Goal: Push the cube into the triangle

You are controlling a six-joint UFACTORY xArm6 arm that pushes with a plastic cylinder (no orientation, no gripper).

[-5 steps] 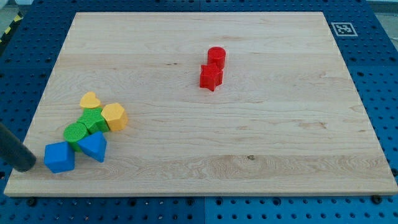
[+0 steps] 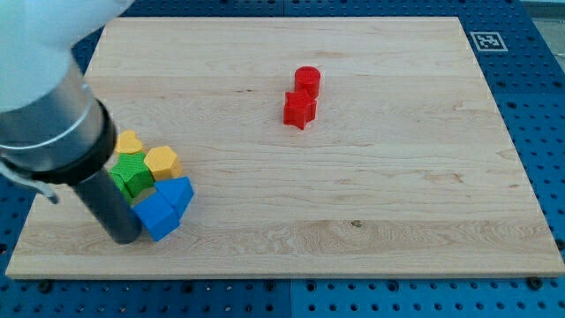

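The blue cube (image 2: pixel 155 217) lies near the board's lower left, pressed against the blue triangle (image 2: pixel 177 193) just up and right of it. My tip (image 2: pixel 122 237) is at the cube's left side, touching it or nearly so. The rod and the arm's grey body rise from there to the view's upper left and hide part of the block cluster.
A green block (image 2: pixel 133 175), a yellow hexagonal block (image 2: pixel 162 162) and a yellow heart-like block (image 2: pixel 130 141) crowd just above the blue pair. A red cylinder (image 2: pixel 306 80) and a red star-like block (image 2: pixel 299 109) sit mid-board. The blue table right of the wooden board (image 2: pixel 353 221) has a marker tag (image 2: pixel 486 40).
My tip has moved right from the board's left edge and pushed the blue cube right, against the blue triangle, which shifted right and up. The arm now covers the cluster's left part.
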